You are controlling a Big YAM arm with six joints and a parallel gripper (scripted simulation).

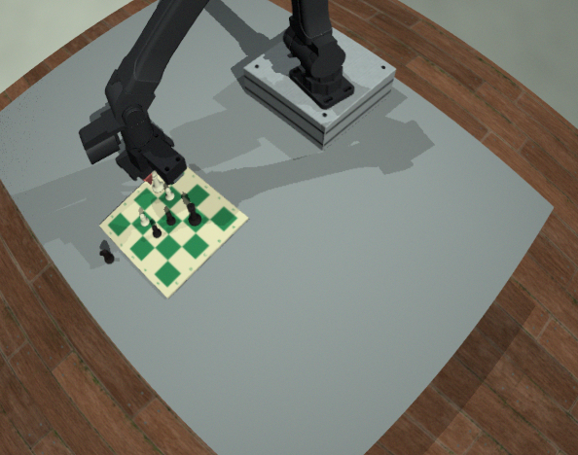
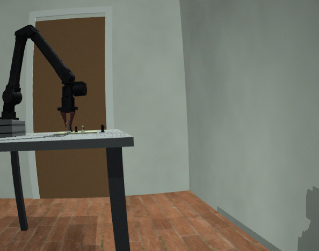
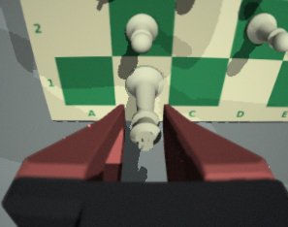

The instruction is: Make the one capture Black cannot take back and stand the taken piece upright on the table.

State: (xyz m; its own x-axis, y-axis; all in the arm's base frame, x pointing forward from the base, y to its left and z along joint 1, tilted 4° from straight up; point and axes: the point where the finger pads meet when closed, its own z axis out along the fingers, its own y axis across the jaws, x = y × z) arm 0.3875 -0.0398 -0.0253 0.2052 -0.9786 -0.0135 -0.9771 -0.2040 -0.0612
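Between the pincer's point(image 3: 144, 108) two red fingers stands a tall white piece point(image 3: 144, 92), upright on the cream square B1 at the near edge of the chessboard point(image 3: 50, 104). The fingers are apart and grip nothing: a narrow strip of grey shows on each side of the piece's crowned head, so neither pad presses on it. From the side, the pincer point(image 2: 67, 124) points straight down with its tips low around this piece.

Just beyond the fingertips, one square further in on B2, is a white pawn point(image 3: 141, 33). Ahead and to the right in the wrist view, a second white pawn point(image 3: 269, 30) stands on the second rank. Seen from above, three black pieces stand further into the board from the pincer point(image 1: 154, 178): a small one point(image 1: 156, 230), another point(image 1: 170, 219), and a taller one point(image 1: 195, 216).

The taken black piece point(image 1: 106, 255) stands upright on the grey table point(image 1: 328, 294), off the board past its E side and well apart from the pincer; from the side it point(image 2: 102, 127) is beyond the board's edge. Behind the pincer, the arm rises from a pale base plate point(image 1: 378, 78)
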